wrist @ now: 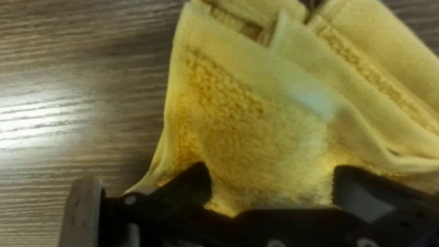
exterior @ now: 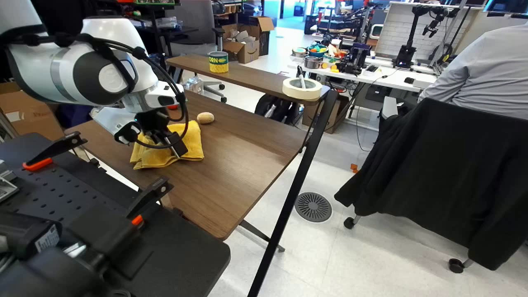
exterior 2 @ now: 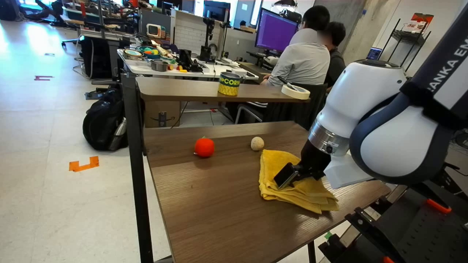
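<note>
- Your gripper (wrist: pixel 269 195) stands spread wide, pinching nothing; in the wrist view the yellow cloth (exterior 2: pixel 305 191) shows right across its gap.
- You have that cloth on the brown worktop (exterior 2: pixel 219 215), in loose folded layers, near the edge that faces the black bench (exterior: pixel 185 251).
- You cannot tell whether the fingertips (exterior 2: pixel 284 174) rest on the cloth or hang just above it.
- The step in hand seems to be positioning at the cloth, for a grip or for a clear lift away; nothing here settles which.
- For a grip, your next move probably calls for settling low around one fold before closing; for a lift, rise straight so loose layers do not snag.
- Mind the tan lump (exterior 2: pixel 257 143), just beyond the cloth's corner on the shelf side; the red ball (exterior 2: pixel 204 147) lies well apart, toward the worktop's end edge by the black post (exterior 2: pixel 138 171).
- Above the worktop's far edge, the raised shelf (exterior 2: pixel 175 88) carries a corn can (exterior 2: pixel 229 84) near its middle and a tape roll (exterior 2: pixel 298 95) at its end corner.
</note>
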`<state>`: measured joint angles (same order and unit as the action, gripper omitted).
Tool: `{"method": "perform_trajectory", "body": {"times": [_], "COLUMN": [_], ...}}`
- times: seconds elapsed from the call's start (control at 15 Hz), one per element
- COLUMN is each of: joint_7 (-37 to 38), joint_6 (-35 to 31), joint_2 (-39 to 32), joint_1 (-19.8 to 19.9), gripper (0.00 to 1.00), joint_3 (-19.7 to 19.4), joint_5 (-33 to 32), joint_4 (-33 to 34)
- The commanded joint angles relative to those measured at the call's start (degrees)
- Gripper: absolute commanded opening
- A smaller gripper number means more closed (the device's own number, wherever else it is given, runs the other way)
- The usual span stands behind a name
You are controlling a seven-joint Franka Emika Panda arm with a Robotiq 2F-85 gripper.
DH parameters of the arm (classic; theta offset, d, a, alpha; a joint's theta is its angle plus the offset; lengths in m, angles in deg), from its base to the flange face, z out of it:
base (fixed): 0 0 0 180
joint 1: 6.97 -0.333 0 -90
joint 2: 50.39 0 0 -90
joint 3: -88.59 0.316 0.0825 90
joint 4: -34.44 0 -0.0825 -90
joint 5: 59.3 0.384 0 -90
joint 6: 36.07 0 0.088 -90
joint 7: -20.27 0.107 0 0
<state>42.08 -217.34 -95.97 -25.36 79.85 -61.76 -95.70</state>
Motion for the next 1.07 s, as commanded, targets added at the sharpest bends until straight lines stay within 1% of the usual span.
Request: {"method": "perform_trajectory", "body": {"times": [0.0, 0.2, 0.27, 0.33, 0.53, 0.6, 0.67, 0.8, 0.93, 1.0], "joint_7": [-3.2, -3.32, -4.03, -5.48, -8.8, -9.8, -10.35, -10.21, -8.52, -7.47], "joint_6": [0.09, 0.09, 1.46, 4.0, 7.67, 8.35, 8.96, 7.95, 7.08, 7.06], "joint_2": [-0.06, -0.07, 0.21, 0.74, -0.18, -0.78, -1.18, -2.28, -3.31, -3.88], "joint_1": [-0.45, -0.37, 1.41, 5.62, 8.28, 8.19, 7.54, 3.32, -2.94, -6.8], "gripper": [1.0, 1.0, 1.0, 1.0, 1.0, 1.0, 1.0, 1.0, 1.0, 1.0], "joint_3": [-0.04, -0.36, 0.56, 3.83, 8.13, 9.95, 10.55, 10.81, 9.57, 8.45], "joint_5": [3.82, 3.83, 3.58, 3.72, 4.25, 3.98, 3.85, 3.35, 3.08, 2.93], "joint_4": [0.18, 0.23, 0.74, 1.63, 3.41, 3.59, 3.82, 4.01, 4.68, 5.32]}}
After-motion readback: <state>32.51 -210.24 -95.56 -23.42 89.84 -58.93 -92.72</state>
